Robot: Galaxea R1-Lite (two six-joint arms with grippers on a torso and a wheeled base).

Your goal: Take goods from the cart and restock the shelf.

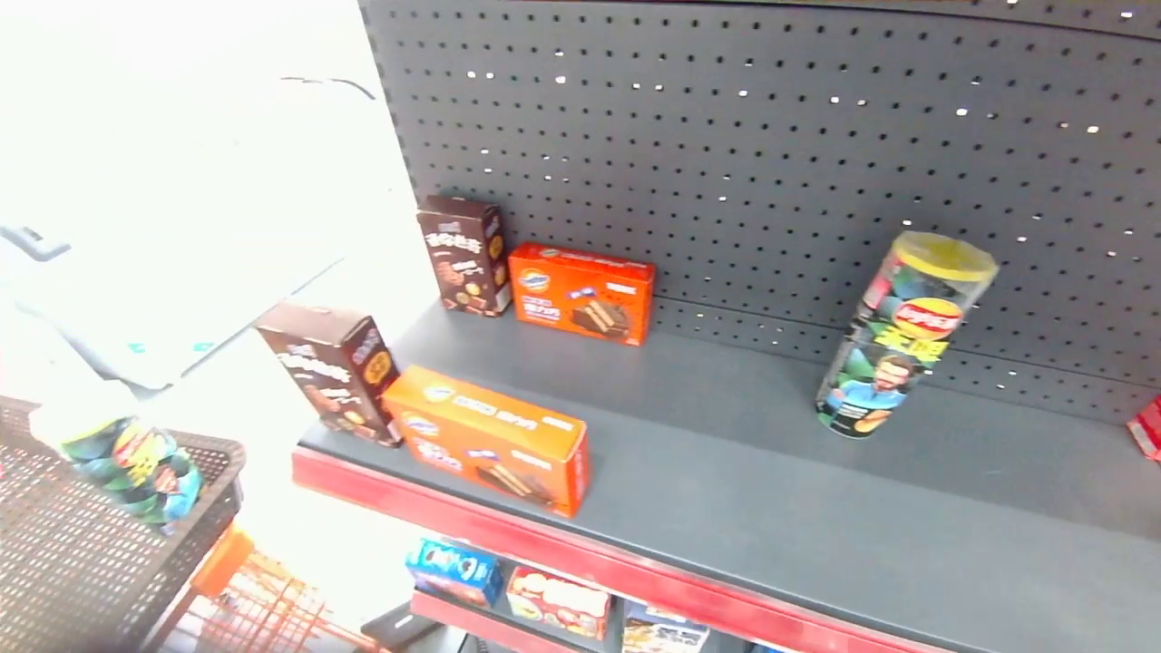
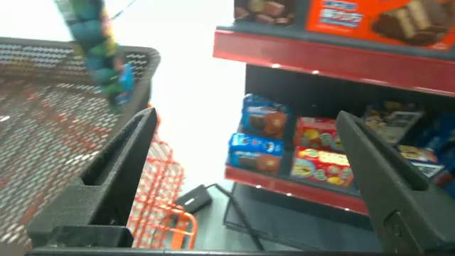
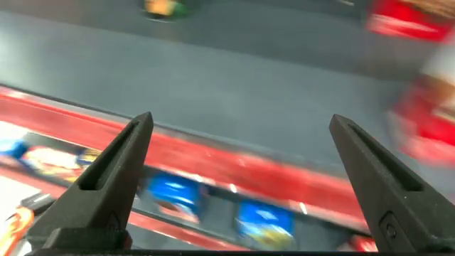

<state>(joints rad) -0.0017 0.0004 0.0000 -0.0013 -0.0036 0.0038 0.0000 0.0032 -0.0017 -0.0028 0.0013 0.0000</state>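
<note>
A black mesh cart basket (image 1: 54, 562) sits at the lower left, and a chip canister (image 1: 127, 453) stands in it near the rim. On the grey shelf (image 1: 726, 472) a matching canister with a yellow lid (image 1: 893, 340) stands toward the right. My left gripper (image 2: 245, 119) is open and holds nothing. It hangs beside the basket (image 2: 43, 92), with the cart's canister (image 2: 99, 43) farther off to one side. My right gripper (image 3: 241, 121) is open too, held before the shelf's red front edge (image 3: 213, 160).
Two brown boxes (image 1: 336, 372) (image 1: 464, 256) and two orange boxes (image 1: 490, 440) (image 1: 580, 292) occupy the shelf's left part. A red pack (image 1: 1147, 426) lies at its far right. Free grey surface spreads between them. Blue and red packs (image 2: 259, 131) fill the shelf below.
</note>
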